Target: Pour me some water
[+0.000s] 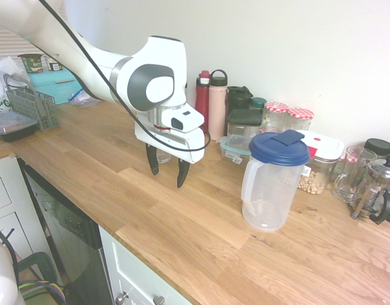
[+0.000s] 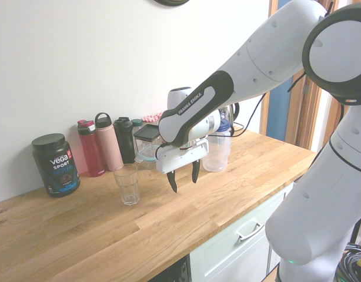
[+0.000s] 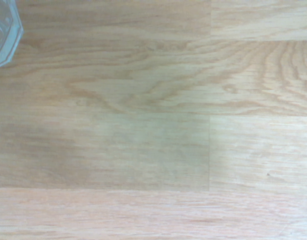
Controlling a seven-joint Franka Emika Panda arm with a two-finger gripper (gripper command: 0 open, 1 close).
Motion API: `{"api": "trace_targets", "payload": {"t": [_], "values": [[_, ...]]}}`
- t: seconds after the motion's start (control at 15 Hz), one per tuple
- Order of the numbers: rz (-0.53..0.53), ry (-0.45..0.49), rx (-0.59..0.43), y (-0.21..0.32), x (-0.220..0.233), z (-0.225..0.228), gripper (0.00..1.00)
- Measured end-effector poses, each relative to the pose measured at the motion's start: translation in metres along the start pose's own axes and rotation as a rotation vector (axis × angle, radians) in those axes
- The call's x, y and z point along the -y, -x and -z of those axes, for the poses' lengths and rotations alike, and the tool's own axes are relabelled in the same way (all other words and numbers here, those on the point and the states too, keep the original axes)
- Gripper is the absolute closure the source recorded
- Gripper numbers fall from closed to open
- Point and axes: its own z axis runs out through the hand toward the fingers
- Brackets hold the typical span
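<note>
Hanging above bare wood of the worktop, the gripper pointed straight down with its two dark fingers spread apart and nothing between them. I judge that it stood there in free space because the grasp had not begun yet. The jug, tall, frosted and with a blue lid, stood upright on the worktop, its handle turned toward the gripper, probably so that the fingers could take it from that side. The water inside could hardly be seen through the plastic. The jug was well apart from the gripper, on one side of it. The empty glass stood near on the other side, so the gripper was between them.
</note>
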Motion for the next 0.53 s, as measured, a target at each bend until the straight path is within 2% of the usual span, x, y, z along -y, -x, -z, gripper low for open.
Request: {"api": "trace_targets", "payload": {"t": [0.2,0.4,0.53], "values": [[-0.006,-0.015,-0.017,-0.006,0.001,0.011,0.0],[-0.022,-0.083,-0.081,-0.018,0.004,0.079,0.0],[-0.048,-0.129,-0.124,-0.022,-0.012,0.133,0.0]]}}
